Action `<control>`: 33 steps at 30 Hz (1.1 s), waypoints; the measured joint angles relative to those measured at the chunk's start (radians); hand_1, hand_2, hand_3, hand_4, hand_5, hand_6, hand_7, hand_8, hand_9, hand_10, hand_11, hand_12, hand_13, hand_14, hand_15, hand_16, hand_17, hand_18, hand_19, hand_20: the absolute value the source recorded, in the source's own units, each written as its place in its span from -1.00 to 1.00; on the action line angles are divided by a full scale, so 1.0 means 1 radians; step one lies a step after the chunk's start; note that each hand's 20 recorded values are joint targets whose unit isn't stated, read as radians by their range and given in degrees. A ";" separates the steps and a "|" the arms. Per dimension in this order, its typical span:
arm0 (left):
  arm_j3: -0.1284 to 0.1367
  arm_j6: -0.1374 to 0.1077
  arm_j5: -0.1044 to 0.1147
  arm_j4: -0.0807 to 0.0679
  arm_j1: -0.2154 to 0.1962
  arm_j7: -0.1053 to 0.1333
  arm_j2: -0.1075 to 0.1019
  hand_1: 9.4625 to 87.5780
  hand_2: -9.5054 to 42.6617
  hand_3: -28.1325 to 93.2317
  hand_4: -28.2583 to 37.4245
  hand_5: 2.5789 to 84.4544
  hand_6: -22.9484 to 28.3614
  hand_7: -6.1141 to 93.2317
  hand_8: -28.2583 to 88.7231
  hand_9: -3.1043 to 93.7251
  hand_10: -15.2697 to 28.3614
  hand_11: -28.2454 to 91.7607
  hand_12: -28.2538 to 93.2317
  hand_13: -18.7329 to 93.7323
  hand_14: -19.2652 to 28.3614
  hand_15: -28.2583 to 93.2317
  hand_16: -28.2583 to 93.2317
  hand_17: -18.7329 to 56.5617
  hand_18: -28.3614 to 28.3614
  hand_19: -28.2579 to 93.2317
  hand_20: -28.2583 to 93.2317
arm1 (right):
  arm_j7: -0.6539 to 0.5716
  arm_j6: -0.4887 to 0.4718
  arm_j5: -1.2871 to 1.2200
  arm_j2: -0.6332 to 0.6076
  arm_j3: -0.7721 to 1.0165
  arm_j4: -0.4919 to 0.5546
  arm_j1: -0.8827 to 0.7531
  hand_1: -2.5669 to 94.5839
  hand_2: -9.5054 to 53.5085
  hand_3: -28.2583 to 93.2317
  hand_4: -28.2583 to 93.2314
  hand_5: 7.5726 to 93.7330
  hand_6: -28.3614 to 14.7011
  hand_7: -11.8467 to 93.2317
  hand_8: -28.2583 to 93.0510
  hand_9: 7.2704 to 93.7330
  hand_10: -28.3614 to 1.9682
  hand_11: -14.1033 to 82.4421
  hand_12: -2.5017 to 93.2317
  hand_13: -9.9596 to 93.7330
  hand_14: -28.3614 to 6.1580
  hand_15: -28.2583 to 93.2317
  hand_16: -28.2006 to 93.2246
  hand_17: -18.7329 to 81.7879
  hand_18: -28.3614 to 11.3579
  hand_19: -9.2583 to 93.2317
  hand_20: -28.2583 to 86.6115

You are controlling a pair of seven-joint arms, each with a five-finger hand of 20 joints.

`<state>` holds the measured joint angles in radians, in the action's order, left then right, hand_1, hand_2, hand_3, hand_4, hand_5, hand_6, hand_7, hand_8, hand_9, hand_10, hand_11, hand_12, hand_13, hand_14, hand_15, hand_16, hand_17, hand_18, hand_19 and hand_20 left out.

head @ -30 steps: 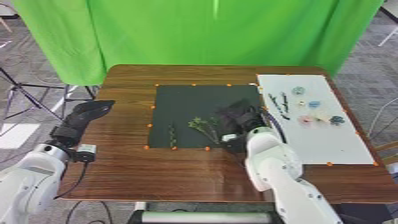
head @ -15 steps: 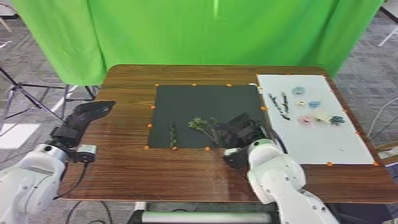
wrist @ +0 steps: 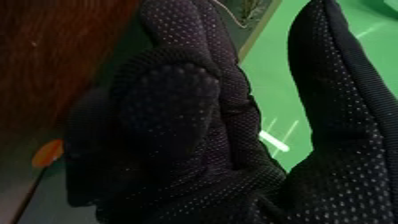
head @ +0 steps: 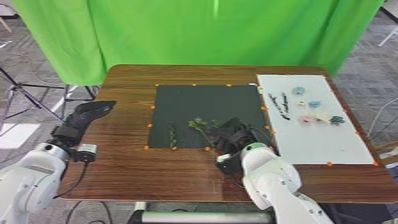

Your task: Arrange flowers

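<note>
In the head view, the right hand [head: 233, 136] is low over the dark mat's near right corner, just right of a branching green sprig [head: 201, 126]. A slimmer green stem [head: 173, 134] lies farther left on the dark mat [head: 204, 102]. The right hand [wrist: 200, 130] is nearly closed in the right wrist view, with nothing visible in its grasp; a bit of sprig [wrist: 250, 9] shows beyond its fingertips. Over the table's left edge, the left hand [head: 87, 114] is open and holds nothing.
On the white mat [head: 320, 147] at the right lie two dark stems [head: 285, 104] and several loose blooms, including pink [head: 306, 119], pale blue [head: 314, 104], and dark blue-grey [head: 337, 120] ones. Orange markers line both mats. A green curtain [head: 213, 35] hangs behind the table.
The right hand has come nearer the table's front edge and shifted slightly left, towards the branching sprig. The left hand and the flowers on the white mat have stayed where they were.
</note>
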<state>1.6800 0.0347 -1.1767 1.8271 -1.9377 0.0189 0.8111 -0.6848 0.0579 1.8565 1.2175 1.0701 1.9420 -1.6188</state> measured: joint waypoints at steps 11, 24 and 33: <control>0.000 0.010 0.000 -0.003 0.003 -0.002 0.002 -0.53 -0.61 0.50 -0.73 -0.11 0.11 -0.68 -0.62 -0.26 0.25 -0.29 -0.36 -0.22 0.39 -0.45 -0.54 -0.48 0.30 -0.50 -0.36 | 0.014 -0.006 -0.051 0.003 0.014 0.001 0.000 -0.22 -0.95 0.39 -0.68 0.57 0.03 -0.10 -0.70 1.00 -0.12 -0.17 -0.48 1.00 0.43 0.32 -0.20 0.88 0.18 0.80 0.13; 0.000 0.022 0.000 -0.006 0.009 -0.013 0.008 -0.53 -0.60 0.50 -0.73 -0.11 0.11 -0.68 -0.62 -0.26 0.25 -0.29 -0.36 -0.22 0.39 -0.45 -0.54 -0.49 0.31 -0.50 -0.36 | 0.066 0.102 -0.085 0.000 0.054 0.053 -0.021 -0.28 -0.96 0.42 -0.68 0.52 0.06 -0.13 -0.70 0.95 -0.10 -0.14 -0.47 1.00 0.43 0.30 -0.16 0.81 0.12 0.88 0.12; 0.003 0.035 -0.009 -0.006 0.009 -0.028 0.018 -0.53 -0.60 0.50 -0.73 -0.10 0.11 -0.67 -0.62 -0.25 0.27 -0.29 -0.36 -0.22 0.39 -0.45 -0.54 -0.49 0.31 -0.50 -0.36 | 0.041 0.259 0.379 -0.114 -0.003 -0.062 0.145 -0.27 -1.00 0.44 -0.70 0.11 0.15 -0.51 -0.63 0.19 -0.39 -0.53 -0.50 0.84 0.23 0.22 -0.01 0.61 -0.11 0.96 0.11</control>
<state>1.6833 0.0694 -1.1854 1.8215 -1.9285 -0.0090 0.8287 -0.6434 0.3168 2.2355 1.1036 1.0673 1.8795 -1.4733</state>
